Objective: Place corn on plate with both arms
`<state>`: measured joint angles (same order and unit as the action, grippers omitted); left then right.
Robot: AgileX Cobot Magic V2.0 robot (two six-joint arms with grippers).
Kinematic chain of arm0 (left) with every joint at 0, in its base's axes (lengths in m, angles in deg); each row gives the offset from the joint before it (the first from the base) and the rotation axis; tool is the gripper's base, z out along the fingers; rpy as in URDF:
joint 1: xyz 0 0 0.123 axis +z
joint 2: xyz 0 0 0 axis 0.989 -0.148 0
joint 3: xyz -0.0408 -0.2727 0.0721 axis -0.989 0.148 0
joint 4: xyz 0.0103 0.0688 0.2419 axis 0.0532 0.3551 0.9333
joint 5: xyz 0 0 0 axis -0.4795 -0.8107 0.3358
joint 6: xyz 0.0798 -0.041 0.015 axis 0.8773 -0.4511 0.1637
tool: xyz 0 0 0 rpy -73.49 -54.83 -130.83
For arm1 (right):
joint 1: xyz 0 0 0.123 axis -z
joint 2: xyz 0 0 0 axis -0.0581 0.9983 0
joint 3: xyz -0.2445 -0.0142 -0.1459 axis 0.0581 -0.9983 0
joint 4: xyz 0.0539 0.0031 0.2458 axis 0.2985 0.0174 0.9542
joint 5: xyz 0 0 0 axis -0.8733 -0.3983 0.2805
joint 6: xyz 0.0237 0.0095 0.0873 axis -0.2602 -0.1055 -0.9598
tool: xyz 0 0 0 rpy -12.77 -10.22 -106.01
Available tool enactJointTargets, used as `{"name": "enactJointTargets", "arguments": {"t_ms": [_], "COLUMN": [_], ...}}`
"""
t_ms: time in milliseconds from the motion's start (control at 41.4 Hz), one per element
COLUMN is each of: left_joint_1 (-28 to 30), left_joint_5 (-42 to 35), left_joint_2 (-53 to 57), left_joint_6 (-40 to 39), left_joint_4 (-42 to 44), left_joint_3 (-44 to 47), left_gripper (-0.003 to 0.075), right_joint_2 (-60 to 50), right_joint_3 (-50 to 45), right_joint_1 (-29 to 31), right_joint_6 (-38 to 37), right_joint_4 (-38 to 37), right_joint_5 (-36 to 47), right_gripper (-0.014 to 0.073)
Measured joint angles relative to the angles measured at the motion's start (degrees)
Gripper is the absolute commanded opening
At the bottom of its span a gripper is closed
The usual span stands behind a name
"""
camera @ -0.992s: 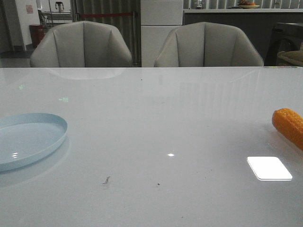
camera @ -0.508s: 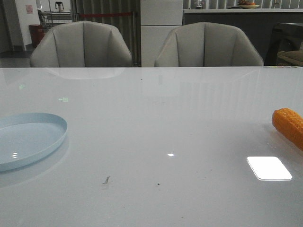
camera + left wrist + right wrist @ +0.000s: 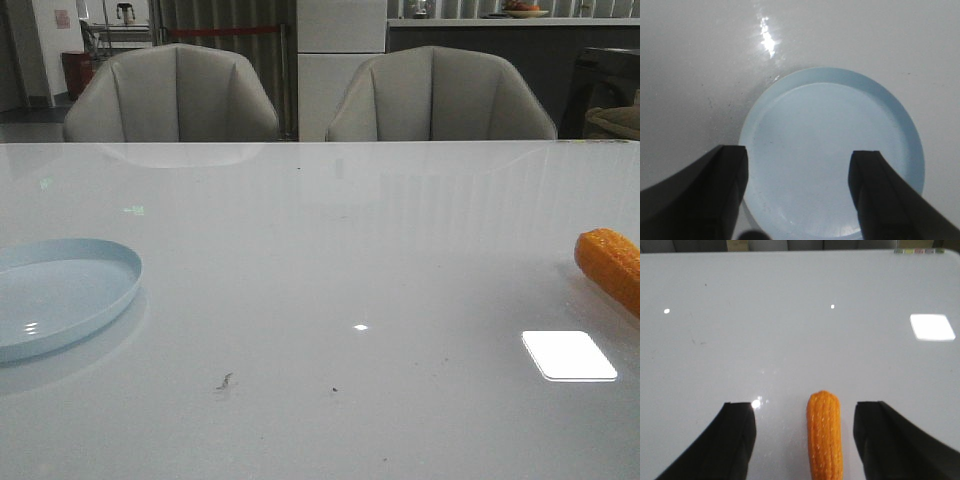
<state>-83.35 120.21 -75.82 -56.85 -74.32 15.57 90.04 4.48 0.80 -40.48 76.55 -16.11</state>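
The orange corn (image 3: pixel 611 267) lies on the white table at the far right edge of the front view, partly cut off. In the right wrist view the corn (image 3: pixel 825 435) lies lengthwise between the spread black fingers of my right gripper (image 3: pixel 805 412), which is open and above it. The pale blue plate (image 3: pixel 60 293) sits at the left of the table. In the left wrist view the plate (image 3: pixel 832 150) fills the space under my left gripper (image 3: pixel 797 160), which is open and empty. Neither arm shows in the front view.
The glossy white table (image 3: pixel 330 250) carries bright light reflections (image 3: pixel 568 355) and small dark specks (image 3: pixel 225 381). Two grey chairs (image 3: pixel 172 95) stand behind the far edge.
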Motion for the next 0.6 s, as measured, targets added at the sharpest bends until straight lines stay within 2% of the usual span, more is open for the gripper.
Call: {"name": "enactJointTargets", "arguments": {"t_ms": [169,314,605], "left_joint_1": [4.7,7.6,8.0], "left_joint_5": [4.4,5.4,6.0], "left_joint_2": [-7.8,-12.9,-20.8], "left_joint_6": [-1.0,-1.1,-1.1], "left_joint_4": [-1.8,-2.2,-2.6], "left_joint_3": [-4.7,-6.9,-7.5], "left_gripper": [0.0489,0.0488,0.0488], "right_joint_2": [0.0,0.0,0.0], "right_joint_3": [0.1,0.1,0.1], "right_joint_1": [0.0,-0.1,-0.1], "right_joint_6": [0.0,0.0,0.0], "right_joint_4": [3.7,5.1,5.5], "right_joint_5": [-7.0,-8.2,-8.5], "right_gripper": [0.0531,0.0531,0.0531]}}
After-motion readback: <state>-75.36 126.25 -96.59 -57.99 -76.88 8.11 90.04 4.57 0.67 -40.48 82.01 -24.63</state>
